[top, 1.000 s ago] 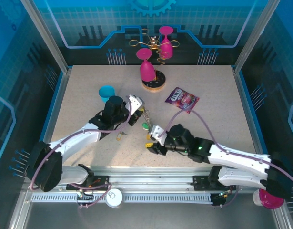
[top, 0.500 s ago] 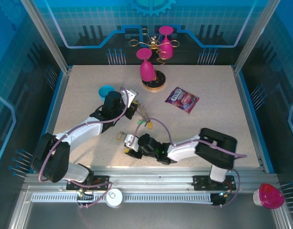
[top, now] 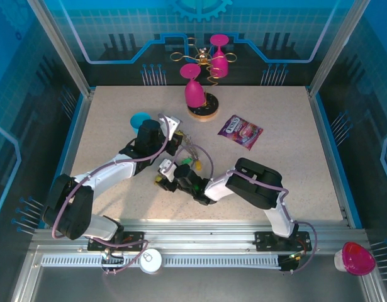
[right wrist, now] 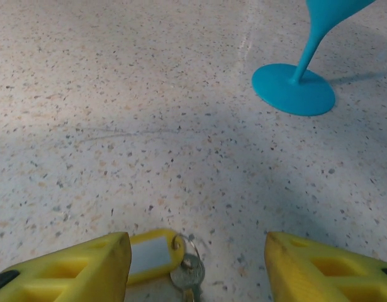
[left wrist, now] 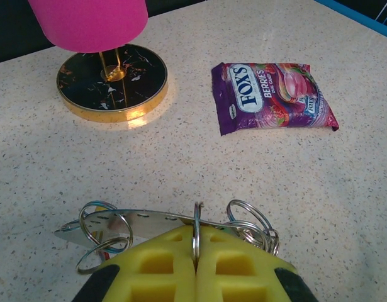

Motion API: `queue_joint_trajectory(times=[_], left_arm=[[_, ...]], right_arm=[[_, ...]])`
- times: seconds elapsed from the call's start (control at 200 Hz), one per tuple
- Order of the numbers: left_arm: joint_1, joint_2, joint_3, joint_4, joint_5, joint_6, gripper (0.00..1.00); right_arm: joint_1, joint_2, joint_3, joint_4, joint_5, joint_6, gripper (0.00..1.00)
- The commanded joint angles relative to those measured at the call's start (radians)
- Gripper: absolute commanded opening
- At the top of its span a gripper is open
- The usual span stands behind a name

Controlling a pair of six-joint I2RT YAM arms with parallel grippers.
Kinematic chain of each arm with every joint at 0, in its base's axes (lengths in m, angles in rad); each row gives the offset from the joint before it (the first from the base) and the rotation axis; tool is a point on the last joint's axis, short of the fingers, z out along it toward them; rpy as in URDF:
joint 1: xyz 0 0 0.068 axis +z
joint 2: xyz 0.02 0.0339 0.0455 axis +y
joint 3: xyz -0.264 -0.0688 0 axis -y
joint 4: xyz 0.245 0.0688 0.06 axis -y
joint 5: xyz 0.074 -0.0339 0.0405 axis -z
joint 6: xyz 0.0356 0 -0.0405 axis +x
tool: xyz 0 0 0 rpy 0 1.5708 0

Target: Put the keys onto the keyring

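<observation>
Nearest us, the right jaws sit low over the speckled stone-look worktop [right wrist: 149, 94] and are released. We count 2 yellow foam pads [right wrist: 61, 267], waffle-cut, well apart w/ nothing clamped. Between them lies 1 of the keys [right wrist: 188, 275], small, silver metal, joined to 1 yellow plastic tag [right wrist: 152, 251] w/ a pale label window. The tag is just beside the pad at the left of that view.

A bit farther, the left jaws are clenched on the keyring [left wrist: 196, 217]. The 2 left pads [left wrist: 162, 264] are pressed together, w/ 1 thin steel ring edge-on in the seam. The keyring is a flat shiny metal strip carrying wire split rings: 2 loops at its left end, plus a bunch at the right we can't count cleanly. From above it hangs as a thin grey chain-like strand. 2 more key heads sit at its lower end, 1 green [top: 191, 165] and 1 yellow [top: 198, 165]. Whether they're threaded on we can't tell.

Farther back stands 1 teal glass [top: 141, 119], glossy, w/ a slim stem and a round flat foot. To its right lies 1 purple snack packet [left wrist: 272, 97], crinkly foil, flat on the worktop.

Farthest is 1 stand w/ a round black base [left wrist: 111, 82], gold-rimmed, and gold wire above it carrying 2 pink glasses [top: 193, 93].
</observation>
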Motion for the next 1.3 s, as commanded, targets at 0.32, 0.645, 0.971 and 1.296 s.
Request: queue_joint_trajectory(times=[0.32, 0.645, 0.971, 1.296], left_arm=[[0.006, -0.004, 0.0, 0.048, 0.038, -0.005, 0.0], [0.006, -0.006, -0.003, 0.047, 0.047, 0.008, 0.0], [0.006, -0.014, -0.009, 0.047, 0.059, 0.03, 0.0], [0.004, -0.035, -0.027, 0.062, 0.059, 0.061, 0.0]], right_arm=[[-0.025, 0.107, 0.092, 0.006, -0.103, 0.073, 0.53], [-0.025, 0.078, 0.045, -0.013, -0.165, 0.03, 0.21], [-0.014, -0.115, -0.176, -0.059, -0.201, 0.02, 0.02], [0.02, -0.433, -0.42, -0.314, -0.164, 0.193, 0.0]])
